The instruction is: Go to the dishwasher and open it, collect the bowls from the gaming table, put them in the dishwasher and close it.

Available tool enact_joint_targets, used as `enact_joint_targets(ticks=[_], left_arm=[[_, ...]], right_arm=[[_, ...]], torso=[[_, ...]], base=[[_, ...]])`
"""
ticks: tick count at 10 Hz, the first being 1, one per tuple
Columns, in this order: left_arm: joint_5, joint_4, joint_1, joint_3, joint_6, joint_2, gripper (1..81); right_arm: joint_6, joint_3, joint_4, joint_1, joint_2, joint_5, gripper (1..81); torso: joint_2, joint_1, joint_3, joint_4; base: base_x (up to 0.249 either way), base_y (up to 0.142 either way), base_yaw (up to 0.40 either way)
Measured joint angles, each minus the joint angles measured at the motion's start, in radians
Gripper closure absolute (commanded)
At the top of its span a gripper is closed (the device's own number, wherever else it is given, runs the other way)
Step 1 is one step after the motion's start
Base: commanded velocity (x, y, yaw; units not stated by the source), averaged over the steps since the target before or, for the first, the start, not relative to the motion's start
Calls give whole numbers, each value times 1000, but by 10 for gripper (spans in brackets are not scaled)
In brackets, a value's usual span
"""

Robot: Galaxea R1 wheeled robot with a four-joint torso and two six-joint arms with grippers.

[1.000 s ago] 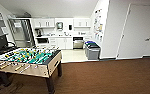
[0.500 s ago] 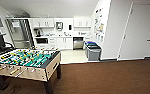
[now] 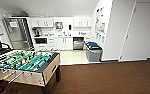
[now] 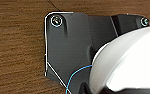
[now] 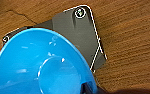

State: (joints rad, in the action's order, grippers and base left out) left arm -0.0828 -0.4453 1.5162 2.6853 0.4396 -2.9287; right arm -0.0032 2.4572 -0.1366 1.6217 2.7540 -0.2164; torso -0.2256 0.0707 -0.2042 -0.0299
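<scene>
Here in the left wrist view a smooth white rounded bowl [image 4: 126, 62] is bulging large across the lower right of the frame, riding right against the wrist over the brown wood-grain floor [image 4: 16, 50]; whether the left gripper's fingers are clamped on it I cannot tell. Over in the right wrist view a glossy bright blue bowl [image 5: 41, 65] is sitting tilted at the lower left, its hollow facing the camera, a dark finger-like tip touching its rim at the bottom edge, though whether the right gripper is gripping or loose I cannot tell either. In the head view the table-football table with its green field and silver rods [image 3: 26, 65] is standing at the lower left on the dark brown floor. The stainless-steel-fronted dishwasher [image 3: 78, 43] is waiting at the centre of the frame, set under the kitchenette counter among white cupboard doors [image 3: 64, 43], its upper part looking dark. A grey bin with a blue lid [image 3: 93, 51] is standing right of it against the white wall, and a tall silver fridge [image 3: 18, 32] is at the upper left. Compared with a second ago the whole picture is sliding: the football table is drifting further left and the kitchenette is growing slightly, so the camera is moving.
</scene>
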Motion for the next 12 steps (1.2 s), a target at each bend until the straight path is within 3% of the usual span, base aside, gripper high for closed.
enact_joint_targets(ticks=[12], left_arm=[[-5, 0, -1, -1, 0, -5, 811]], right_arm=[[-1, 0, 0, -4, -1, 0, 811]], torso=[[0, -1, 0, 0]], base=[[223, 0, 0]])
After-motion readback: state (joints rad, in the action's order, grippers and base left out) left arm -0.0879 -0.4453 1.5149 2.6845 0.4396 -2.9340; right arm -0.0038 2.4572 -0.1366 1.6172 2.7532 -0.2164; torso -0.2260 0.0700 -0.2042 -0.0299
